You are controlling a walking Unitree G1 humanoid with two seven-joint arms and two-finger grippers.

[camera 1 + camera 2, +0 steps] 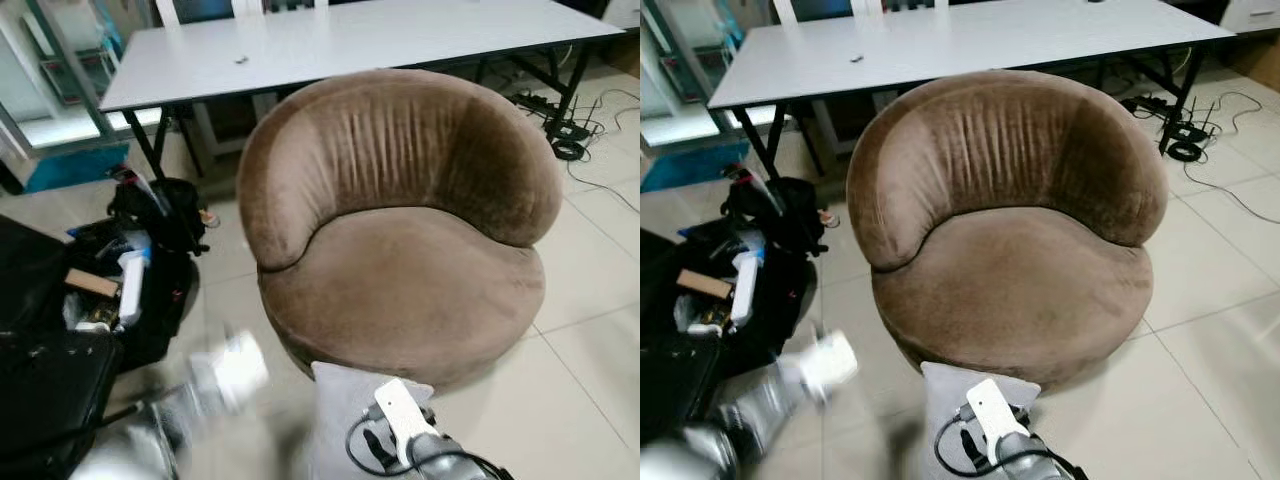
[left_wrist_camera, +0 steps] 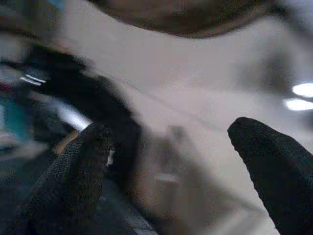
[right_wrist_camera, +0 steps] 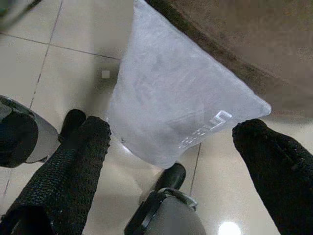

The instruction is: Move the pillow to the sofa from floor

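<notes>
A light grey pillow (image 3: 181, 98) lies on the tiled floor against the front base of the round brown sofa (image 1: 400, 270); in the left eye view the pillow (image 1: 340, 395) peeks out just beyond my right arm. My right gripper (image 3: 173, 129) hangs open above the pillow's near edge, with one black finger on each side and that edge between them. The right wrist with its white block (image 1: 405, 415) is low in the head views. My left gripper (image 2: 171, 129) is open and empty, and its view is blurred. The left arm (image 1: 220, 375) is a blur left of the pillow.
A white table (image 1: 350, 40) stands behind the sofa. Black bags with clutter (image 1: 140, 270) and a black case (image 1: 50, 400) crowd the floor on the left. Cables (image 1: 565, 125) lie at the back right. Open tiles (image 1: 590, 330) spread to the right of the sofa.
</notes>
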